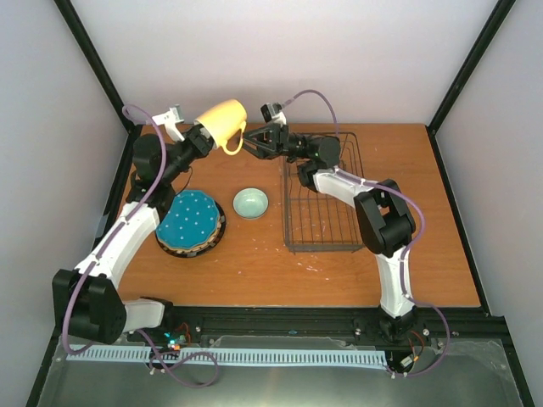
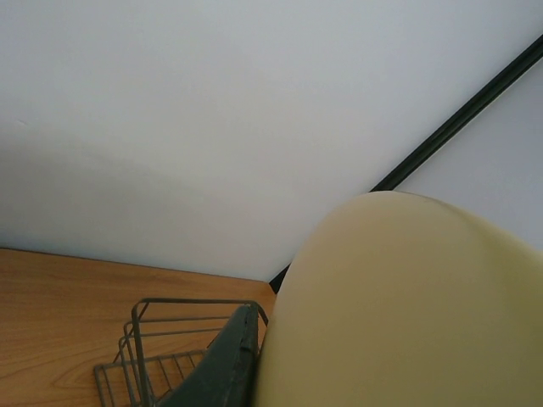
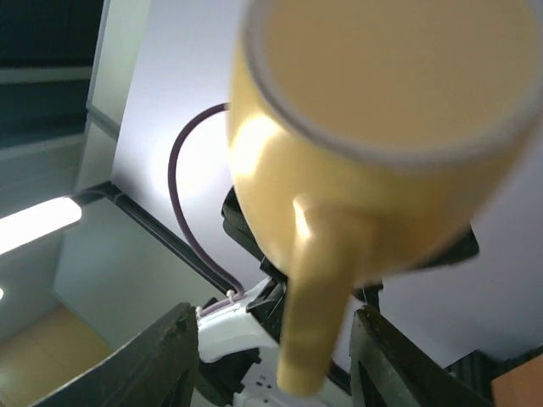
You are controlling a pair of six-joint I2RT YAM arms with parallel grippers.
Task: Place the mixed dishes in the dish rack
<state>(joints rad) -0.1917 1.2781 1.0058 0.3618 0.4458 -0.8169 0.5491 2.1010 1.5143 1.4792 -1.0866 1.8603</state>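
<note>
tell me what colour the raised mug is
Pale yellow; the mug shows best in the right wrist view.

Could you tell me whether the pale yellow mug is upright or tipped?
Tipped: the pale yellow mug hangs sideways in the left gripper, handle toward the open right gripper.

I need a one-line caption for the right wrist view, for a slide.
Right hand, open, flanks the handle of the pale yellow mug held by the left hand.
</note>
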